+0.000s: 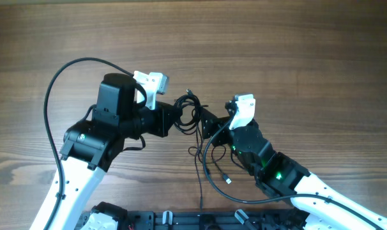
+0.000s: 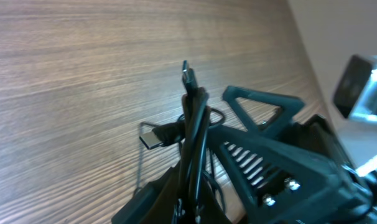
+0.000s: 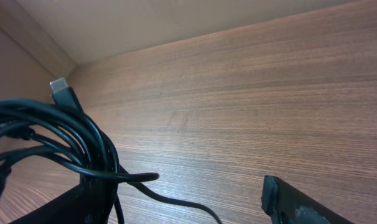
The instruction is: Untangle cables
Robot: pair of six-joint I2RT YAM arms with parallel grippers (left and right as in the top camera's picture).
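Left jaws clamping tight on the black cable bundle (image 1: 192,110), right jaws gaping wide right beside it, loose strands (image 1: 200,182) trailing over the wooden counter (image 1: 295,51)

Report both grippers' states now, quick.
Left gripper: shut on the cables.
Right gripper: open wide, nothing clamped; the cables hang against one finger.

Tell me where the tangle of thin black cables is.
In the overhead view the cables are near the centre, pinched in the shut left gripper, with the open right gripper just to their right; loose strands trail toward the picture's bottom.
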